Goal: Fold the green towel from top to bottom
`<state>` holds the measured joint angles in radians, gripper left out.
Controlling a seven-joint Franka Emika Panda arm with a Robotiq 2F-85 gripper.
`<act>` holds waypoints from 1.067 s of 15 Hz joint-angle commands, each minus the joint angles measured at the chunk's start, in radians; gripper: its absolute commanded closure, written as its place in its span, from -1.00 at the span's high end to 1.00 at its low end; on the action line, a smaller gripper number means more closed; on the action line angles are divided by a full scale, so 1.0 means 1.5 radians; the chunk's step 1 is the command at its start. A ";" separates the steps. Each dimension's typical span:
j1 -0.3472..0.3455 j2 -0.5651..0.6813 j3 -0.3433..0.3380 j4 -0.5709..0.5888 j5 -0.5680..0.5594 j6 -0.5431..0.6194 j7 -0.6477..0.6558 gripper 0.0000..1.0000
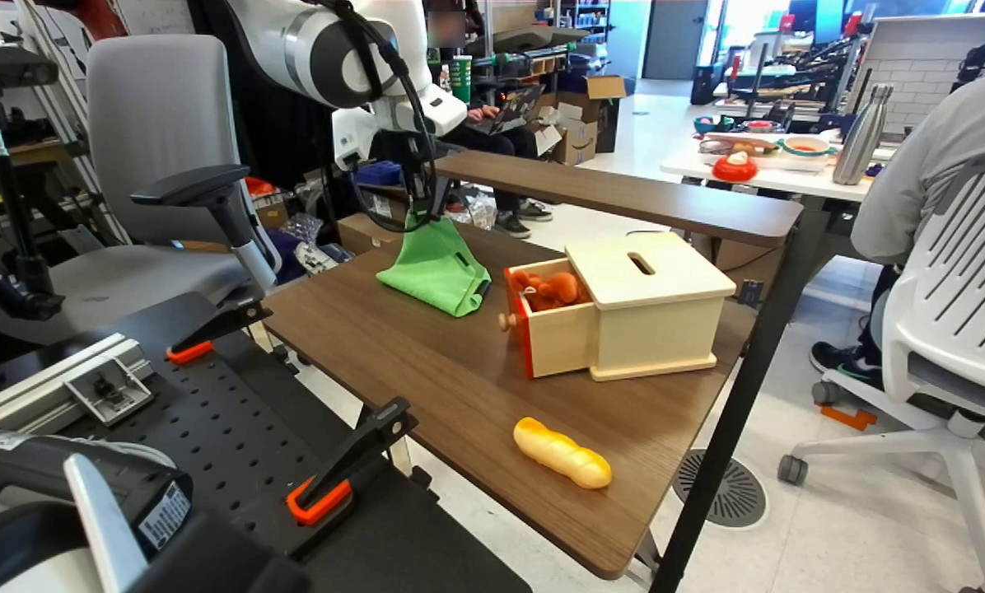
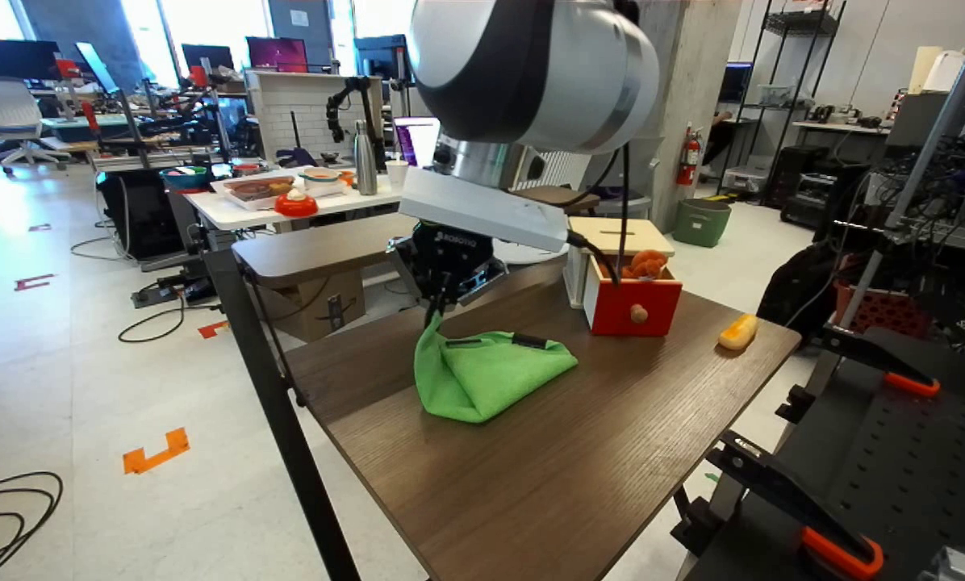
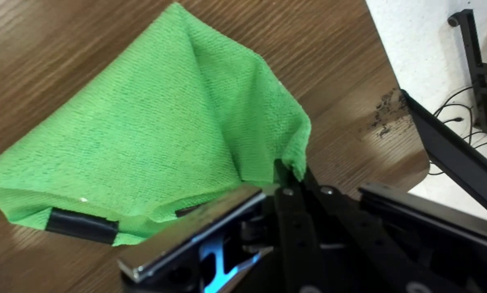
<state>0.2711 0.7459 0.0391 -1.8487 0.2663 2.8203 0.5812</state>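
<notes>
The green towel [image 1: 435,272] is partly on the brown table, with one corner lifted. In an exterior view, its raised part [image 2: 430,371] leads up to my gripper [image 2: 434,313], and the rest lies folded and creased on the table. In the wrist view, my gripper [image 3: 295,171] is shut on a corner of the towel [image 3: 145,134], and the bunched cloth shows between the fingertips. A wide fold runs across the towel. A black strip [image 3: 82,225] shows on its lower edge. The cloth's underside is mostly hidden.
A light wooden box [image 1: 665,329] with a red-fronted drawer [image 2: 634,308] pulled out stands beside the towel. Orange-brown plush [image 1: 554,288] lies in the drawer. A yellow-orange bread-like object [image 1: 562,453] lies near the table's end. A raised brown shelf [image 1: 624,193] runs along the table's side.
</notes>
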 commanded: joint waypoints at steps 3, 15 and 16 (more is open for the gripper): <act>-0.055 -0.099 0.017 -0.144 0.034 0.049 -0.060 -0.98; -0.105 -0.035 -0.019 -0.149 0.040 0.029 -0.063 -0.98; -0.103 -0.027 -0.024 -0.147 0.037 0.027 -0.061 -0.98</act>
<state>0.1073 0.6757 0.0222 -2.0803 0.3183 2.8653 0.4969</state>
